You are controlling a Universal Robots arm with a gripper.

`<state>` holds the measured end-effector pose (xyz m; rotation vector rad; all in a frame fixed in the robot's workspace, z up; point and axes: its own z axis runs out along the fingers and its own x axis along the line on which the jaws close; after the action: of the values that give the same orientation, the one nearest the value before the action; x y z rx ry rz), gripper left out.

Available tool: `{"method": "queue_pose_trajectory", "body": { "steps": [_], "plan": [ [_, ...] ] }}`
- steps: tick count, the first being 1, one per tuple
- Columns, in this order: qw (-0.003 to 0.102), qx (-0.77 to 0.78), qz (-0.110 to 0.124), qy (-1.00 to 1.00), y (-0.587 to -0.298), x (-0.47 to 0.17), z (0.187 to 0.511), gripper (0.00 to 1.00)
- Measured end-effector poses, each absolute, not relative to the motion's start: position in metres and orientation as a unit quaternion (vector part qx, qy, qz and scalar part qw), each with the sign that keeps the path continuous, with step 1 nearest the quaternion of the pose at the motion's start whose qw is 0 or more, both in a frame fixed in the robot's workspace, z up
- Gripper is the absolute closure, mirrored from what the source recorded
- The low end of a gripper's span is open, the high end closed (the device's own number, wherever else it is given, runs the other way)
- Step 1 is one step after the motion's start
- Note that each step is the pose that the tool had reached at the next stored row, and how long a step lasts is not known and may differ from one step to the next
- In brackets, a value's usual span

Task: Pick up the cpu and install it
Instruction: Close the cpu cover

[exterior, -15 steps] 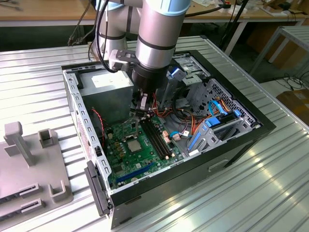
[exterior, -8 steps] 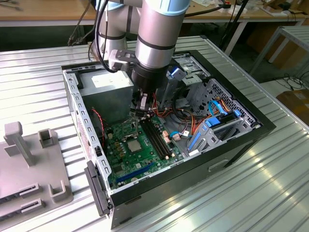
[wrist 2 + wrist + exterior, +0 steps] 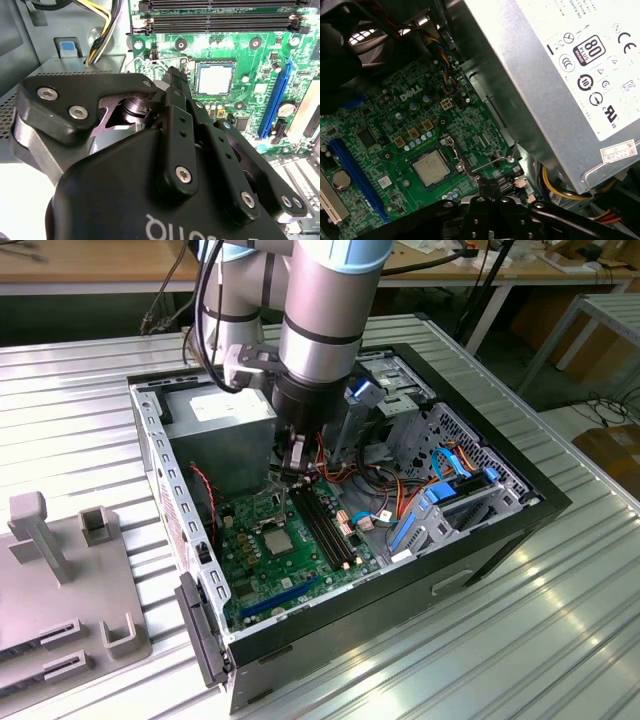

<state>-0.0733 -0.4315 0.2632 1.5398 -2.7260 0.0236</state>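
Placement stage, apparently done: the small square silvery-grey cpu (image 3: 214,80) lies in its socket on the green motherboard (image 3: 240,45). The black pincer (image 3: 175,75) hangs closed and empty just beside it. Judged, any further move demands a fine, vertical motion.

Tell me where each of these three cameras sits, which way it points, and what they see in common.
Exterior view: off the arm, high to one side, looking down into the open computer case; the arm and gripper show.
First wrist view: on the wrist, facing past the gripper at the motherboard and power supply.
Second wrist view: on the wrist, looking along the gripper's black body at the motherboard.
Shared: all three show the cpu lying in its socket, the shut gripper close by.
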Motion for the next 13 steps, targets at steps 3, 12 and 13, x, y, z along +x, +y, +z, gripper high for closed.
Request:
{"method": "queue_pose_trajectory", "body": {
  "steps": [3, 12, 13],
  "plan": [
    [0.005, 0.495, 0.008, -0.869, -0.4328, -0.0740, 0.2631, 0.89],
    [0.005, 0.504, 0.008, -0.864, -0.4358, -0.0744, 0.2632, 0.89],
    [0.004, 0.505, 0.008, -0.863, -0.4370, -0.0747, 0.2632, 0.89]
  ]
}}
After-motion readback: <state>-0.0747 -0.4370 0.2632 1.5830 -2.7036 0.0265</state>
